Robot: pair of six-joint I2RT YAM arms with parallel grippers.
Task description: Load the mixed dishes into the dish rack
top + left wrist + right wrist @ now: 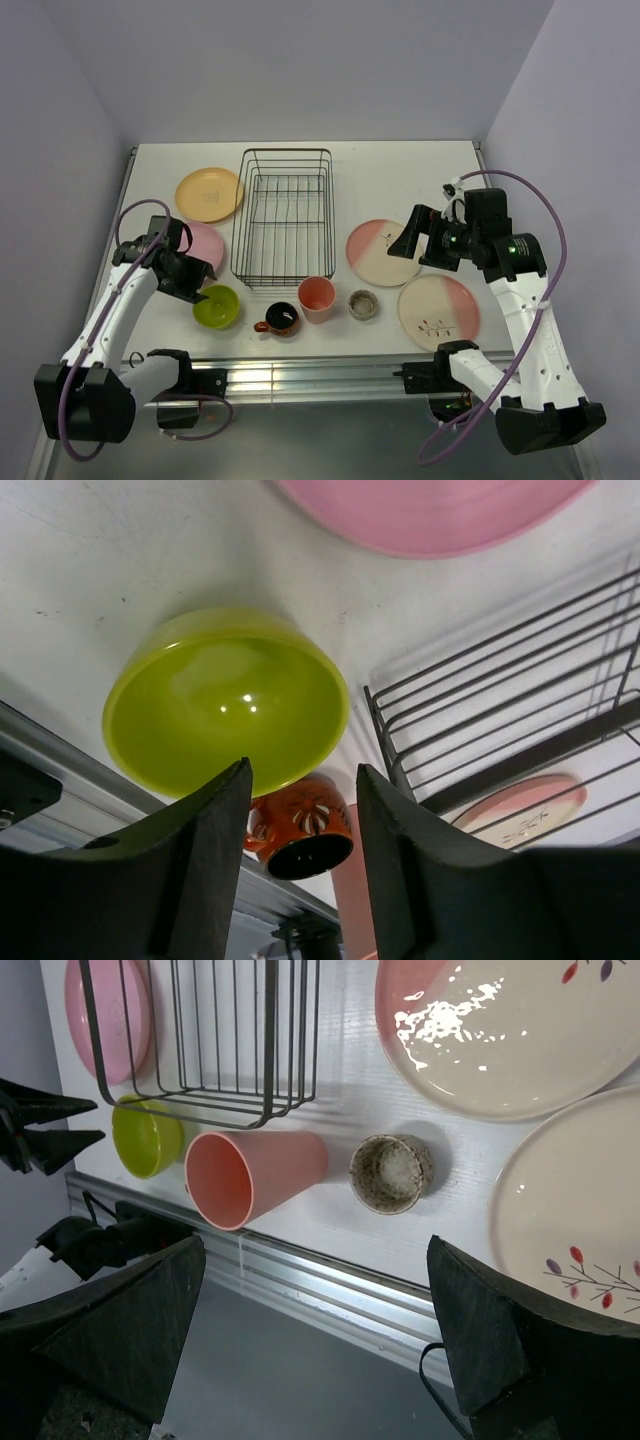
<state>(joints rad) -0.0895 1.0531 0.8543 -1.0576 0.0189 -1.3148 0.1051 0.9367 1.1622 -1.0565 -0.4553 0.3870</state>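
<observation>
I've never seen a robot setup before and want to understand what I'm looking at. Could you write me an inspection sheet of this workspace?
Surface: white table, dishes standing directly on it.
Job's things: wire dish rack empty. Left of it are the orange-yellow plate, pink plate and lime-green bowl. In front are the red-brown mug, salmon-pink cup and small grey-beige cup, all upright. To its right are the pink-and-cream plate and twig-drawing plate.
Clutter: nothing seen.
Grippers: left gripper open, empty, near the bowl; right gripper wide open, empty, raised by the pink-and-cream plate.
Cables: purple cables loop along both arms, clear of the rack.
Surroundings: plain pale walls on three sides; metal rail along the near edge.
</observation>
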